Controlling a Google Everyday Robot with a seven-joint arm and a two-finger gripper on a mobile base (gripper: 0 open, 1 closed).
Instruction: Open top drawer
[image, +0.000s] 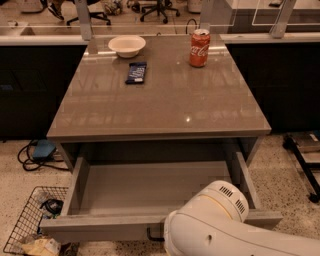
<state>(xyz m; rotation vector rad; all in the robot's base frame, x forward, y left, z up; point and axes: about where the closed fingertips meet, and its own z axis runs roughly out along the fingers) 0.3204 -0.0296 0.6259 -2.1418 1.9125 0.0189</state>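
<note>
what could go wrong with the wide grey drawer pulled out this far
The wide grey top drawer looks nearly fully out; further pulling might strain its stops. The gripper is hidden behind the white arm at the drawer front, opening to let go of the black handle.

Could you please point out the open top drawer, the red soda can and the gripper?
Open grey-beige top drawer (150, 187), camera view, bare interior floor.
Red metal soda can (199, 48), camera view, its side.
Gripper, camera view: hidden behind white robot arm (220, 230) at drawer front.
</note>
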